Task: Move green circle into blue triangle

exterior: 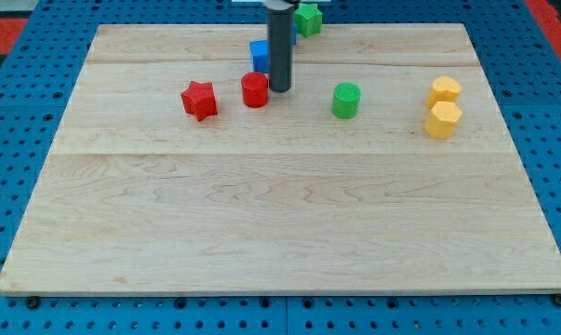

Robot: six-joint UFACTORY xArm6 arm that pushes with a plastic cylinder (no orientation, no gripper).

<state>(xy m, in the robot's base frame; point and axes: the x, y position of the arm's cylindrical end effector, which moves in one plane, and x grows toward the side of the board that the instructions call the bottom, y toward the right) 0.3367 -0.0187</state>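
The green circle [346,100] is seen well to the view's right of my tip [280,89], which holds nothing and is set just beside the red cylinder [255,89], below the partly hidden blue block [259,54].

red star [198,100], red cylinder [254,89], green star [307,18], two yellow blocks [443,107], wooden board [280,223]

The rod [280,46] is hiding most of a blue block [258,54], its shape unreadable; the rod's upper part is running off the far edge.
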